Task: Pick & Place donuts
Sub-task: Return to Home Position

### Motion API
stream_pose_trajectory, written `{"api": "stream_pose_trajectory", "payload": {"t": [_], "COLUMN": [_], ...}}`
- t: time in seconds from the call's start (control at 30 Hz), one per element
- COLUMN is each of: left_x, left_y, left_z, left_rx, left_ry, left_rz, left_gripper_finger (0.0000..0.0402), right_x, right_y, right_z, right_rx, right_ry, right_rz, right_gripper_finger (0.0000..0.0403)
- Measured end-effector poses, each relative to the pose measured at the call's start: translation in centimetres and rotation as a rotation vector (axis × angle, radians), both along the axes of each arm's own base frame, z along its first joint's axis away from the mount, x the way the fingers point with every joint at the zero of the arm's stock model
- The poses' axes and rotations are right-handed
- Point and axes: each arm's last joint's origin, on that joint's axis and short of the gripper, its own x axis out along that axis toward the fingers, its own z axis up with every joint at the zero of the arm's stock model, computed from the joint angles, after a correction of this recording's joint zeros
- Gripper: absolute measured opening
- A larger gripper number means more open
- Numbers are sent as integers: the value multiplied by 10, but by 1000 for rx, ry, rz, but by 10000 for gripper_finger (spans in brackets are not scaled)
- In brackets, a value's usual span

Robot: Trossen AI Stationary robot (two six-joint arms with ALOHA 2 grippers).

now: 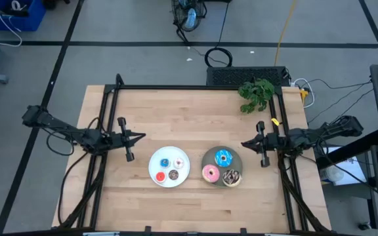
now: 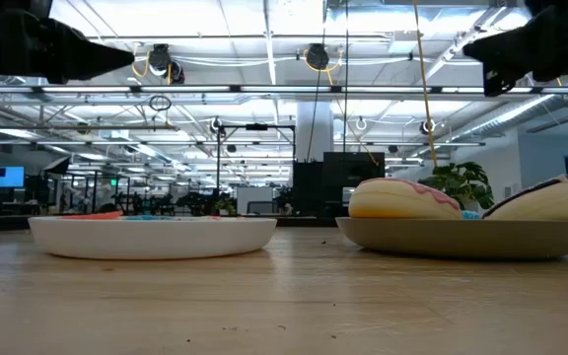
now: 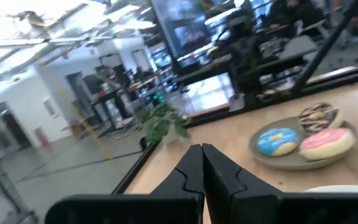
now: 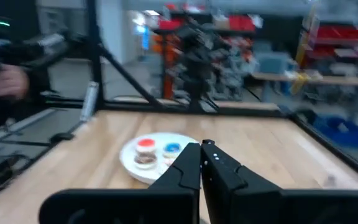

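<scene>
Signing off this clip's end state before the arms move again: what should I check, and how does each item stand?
1. The left gripper shut, empty: ok.
2. The right gripper shut, empty: ok.
3. The blue donut, pink donut and chocolate donut on the gray plate: ok.
4. Four tiny donuts on the white plate: ok.
5. Both grippers apart from the plates: ok.
6. Arms fully at home: cannot tell.

Seemingly seven donuts (image 1: 210, 173), two plates (image 1: 169, 150)
</scene>
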Motion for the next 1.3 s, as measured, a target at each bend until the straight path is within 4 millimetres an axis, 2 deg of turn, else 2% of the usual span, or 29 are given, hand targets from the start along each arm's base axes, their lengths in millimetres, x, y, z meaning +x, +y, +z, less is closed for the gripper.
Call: {"api": "stream_pose_trajectory", "payload": {"t": [0.23, 0.47, 0.57, 0.63, 1.0, 1.2, 1.3], "left_x": [-5, -6, -6, -5, -5, -9, -12], "left_y": [14, 21, 25, 27, 29, 20, 17], "left_z": [-5, -14, -25, -28, -24, -19, -23], "left_rx": [-100, -125, -154, -166, -181, -150, -162], "left_ry": [30, 71, 77, 107, 72, 22, 62], "left_rz": [87, -67, -61, -72, -163, -243, -219], "left_gripper_finger": [2, 2, 2, 2, 1, 1, 1], "right_x": [-12, -8, -9, -8, -8, -11, -15], "right_y": [-5, -11, -12, -13, -12, -10, -11], "right_z": [-3, -24, -18, -24, -20, -18, -17], "right_rx": [-41, -31, -12, -15, 8, 7, 7], "right_ry": [-89, -34, -118, -56, -104, -125, -144], "right_rz": [-31, -96, -87, -91, -68, -20, -17], "right_gripper_finger": [0, 0, 0, 0, 0, 0, 0]}}
